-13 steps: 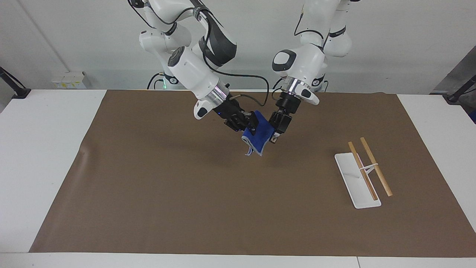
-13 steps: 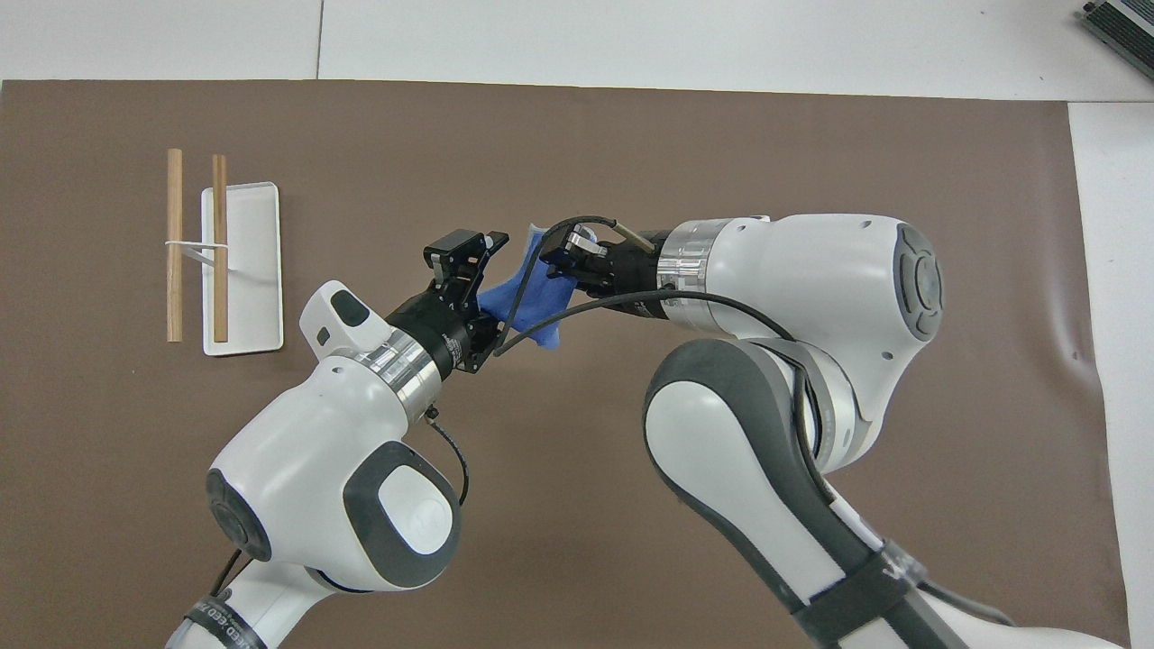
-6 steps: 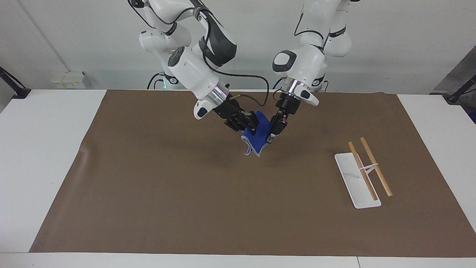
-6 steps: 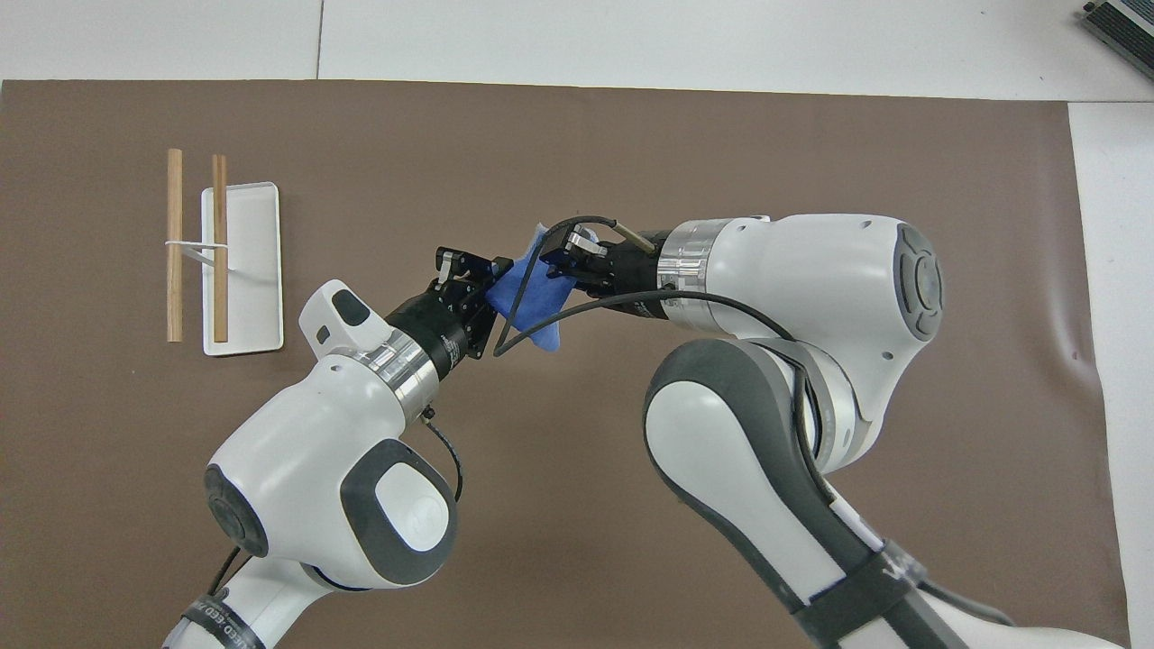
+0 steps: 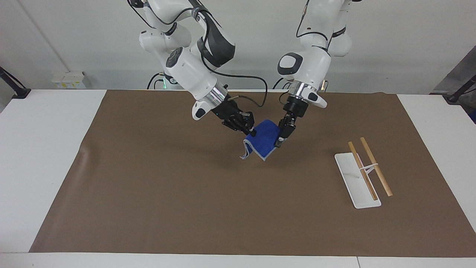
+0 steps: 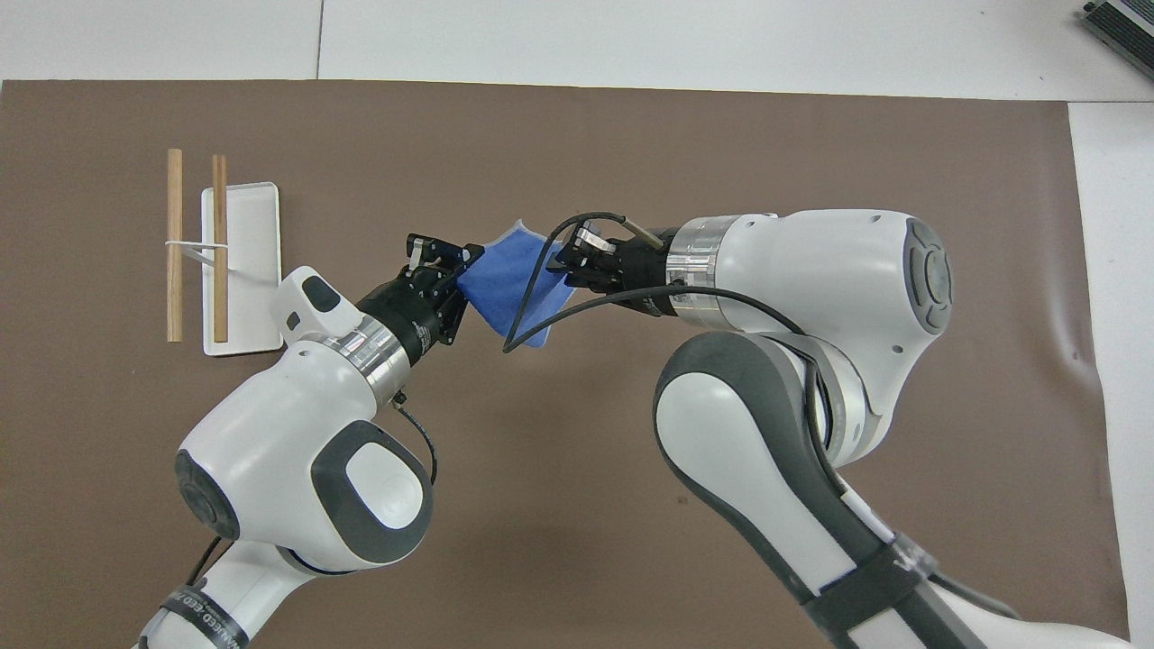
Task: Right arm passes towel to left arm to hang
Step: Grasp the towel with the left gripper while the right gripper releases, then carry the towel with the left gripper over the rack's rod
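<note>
The blue towel (image 5: pixel 263 141) (image 6: pixel 505 279) hangs in the air over the middle of the brown mat, spread between both grippers. My right gripper (image 5: pixel 250 130) (image 6: pixel 570 263), on the arm with the blue wrist light, is opening and letting go of the towel's edge at its own side. My left gripper (image 5: pixel 279 140) (image 6: pixel 453 273) is shut on the edge toward the rack. One loose corner with pale edging droops down below the right gripper. A black cable (image 6: pixel 532 297) loops across the towel in the overhead view.
A hanging rack with a white base (image 5: pixel 351 178) (image 6: pixel 257 270) and two raised wooden rods (image 5: pixel 375 171) (image 6: pixel 174 243) stands on the mat toward the left arm's end. The brown mat (image 5: pixel 148 186) covers most of the white table.
The left gripper closed on the towel's edge. The two grippers then drew apart, the left one toward the rack, and the towel spread out wider between them.
</note>
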`<state>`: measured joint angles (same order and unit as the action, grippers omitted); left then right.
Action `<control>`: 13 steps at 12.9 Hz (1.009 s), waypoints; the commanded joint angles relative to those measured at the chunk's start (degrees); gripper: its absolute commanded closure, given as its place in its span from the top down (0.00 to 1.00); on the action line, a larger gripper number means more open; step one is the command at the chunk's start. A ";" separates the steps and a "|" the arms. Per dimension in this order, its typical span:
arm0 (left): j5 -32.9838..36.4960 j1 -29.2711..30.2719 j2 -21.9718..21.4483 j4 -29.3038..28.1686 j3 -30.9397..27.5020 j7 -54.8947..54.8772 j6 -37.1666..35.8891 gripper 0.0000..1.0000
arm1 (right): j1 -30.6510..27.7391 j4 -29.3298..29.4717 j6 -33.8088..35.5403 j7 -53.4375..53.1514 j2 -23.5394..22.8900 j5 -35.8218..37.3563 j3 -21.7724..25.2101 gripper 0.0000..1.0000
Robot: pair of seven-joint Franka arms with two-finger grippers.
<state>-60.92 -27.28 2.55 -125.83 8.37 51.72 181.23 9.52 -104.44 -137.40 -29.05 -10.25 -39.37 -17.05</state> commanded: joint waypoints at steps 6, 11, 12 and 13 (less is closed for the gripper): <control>-1.57 14.42 -1.41 -5.03 0.15 -6.19 -1.32 0.00 | -10.92 -3.05 12.84 0.22 7.78 26.33 -0.18 1.00; -1.48 28.83 -1.32 -4.51 0.15 -23.72 -5.69 0.00 | -11.90 0.10 22.76 0.49 8.23 39.61 -0.18 1.00; -1.48 31.21 -1.49 -4.42 0.07 -28.04 -7.54 0.00 | -11.90 0.81 24.96 0.49 8.31 41.64 -0.18 1.00; -1.48 32.54 -1.67 -4.42 0.06 -30.78 -8.17 0.00 | -11.90 0.99 26.38 0.75 8.84 42.27 -0.18 1.00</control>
<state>-61.11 2.53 2.30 -129.95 7.84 26.87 175.73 -1.69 -104.33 -114.04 -28.89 -2.40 0.53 -16.69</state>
